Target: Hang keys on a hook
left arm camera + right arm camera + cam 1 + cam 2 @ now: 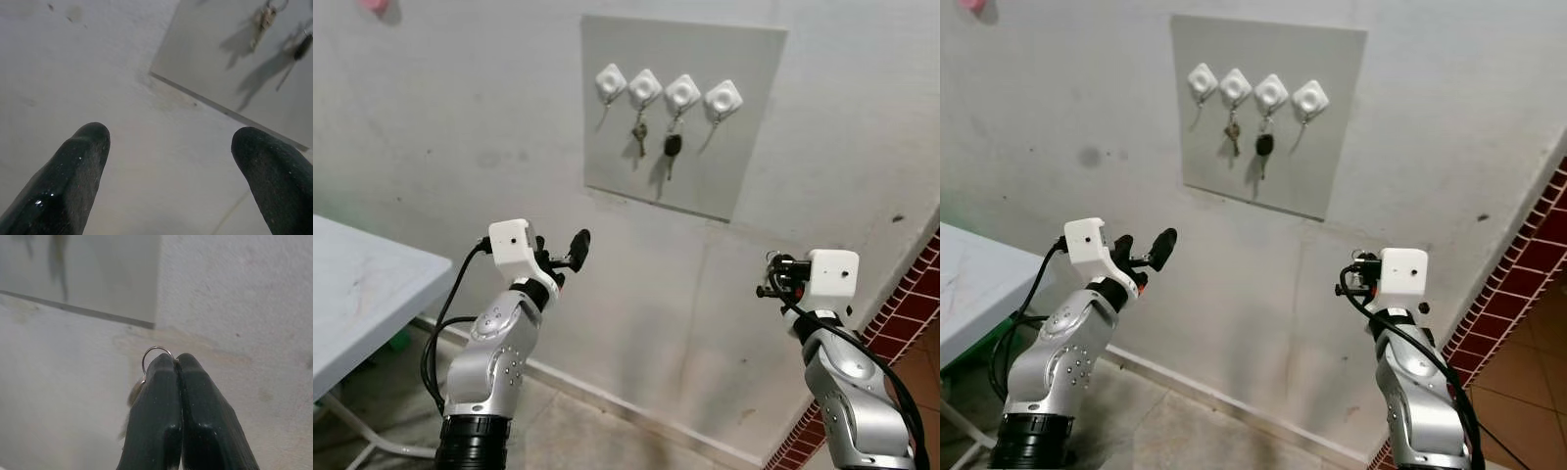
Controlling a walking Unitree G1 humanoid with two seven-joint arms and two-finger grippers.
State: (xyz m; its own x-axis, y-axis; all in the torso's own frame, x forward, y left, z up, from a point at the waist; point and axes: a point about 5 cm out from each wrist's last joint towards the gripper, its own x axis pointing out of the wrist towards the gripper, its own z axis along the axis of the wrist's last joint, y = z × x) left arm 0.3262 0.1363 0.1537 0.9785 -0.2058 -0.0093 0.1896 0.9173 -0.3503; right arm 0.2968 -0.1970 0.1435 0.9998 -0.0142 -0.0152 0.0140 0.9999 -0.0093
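Right gripper [176, 360] pinched closed on key ring [155, 351], loop poking out for hooking, well below the hook board [677, 116]. Left gripper [168, 147] spread, idle.

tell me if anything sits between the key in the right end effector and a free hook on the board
Nothing visible does. The right end effector is shut on the key ring, below and right of the board. Bare wall lies between it and the rightmost hook, which is empty.
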